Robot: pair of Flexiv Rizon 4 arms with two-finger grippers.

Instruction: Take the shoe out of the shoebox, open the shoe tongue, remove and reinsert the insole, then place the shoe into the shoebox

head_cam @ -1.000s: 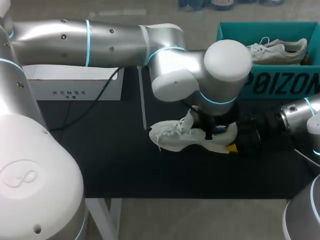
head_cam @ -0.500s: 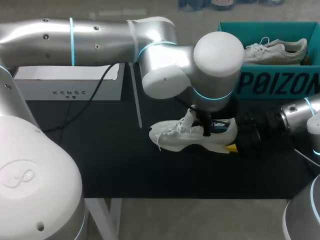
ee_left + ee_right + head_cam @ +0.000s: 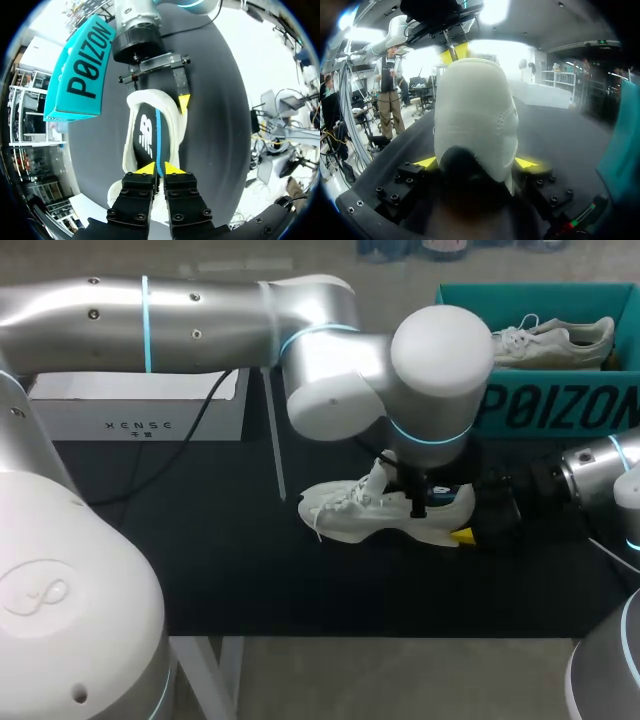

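A white sneaker [image 3: 370, 512] stands upright on the black mat, toe toward the left. My left arm reaches across from the left, and its gripper [image 3: 418, 505] hangs over the shoe's opening. In the left wrist view this gripper [image 3: 160, 169] has its yellow tips nearly together, pinching the blue edge of the black insole [image 3: 145, 132] that sits in the shoe. My right gripper [image 3: 476, 162] has the shoe's heel [image 3: 472, 115] between its fingers, one yellow tip against each side. One yellow tip [image 3: 462, 535] shows beside the heel in the head view.
A teal shoebox [image 3: 560, 405] stands at the back right with a second white shoe [image 3: 555, 340] inside. A white box [image 3: 140, 415] sits at the back left. Bare black mat lies in front of the shoe and to its left.
My left arm's elbow and wrist have shifted slightly to the left and back while its gripper stayed at the shoe's opening. The shoe and the right arm have not moved.
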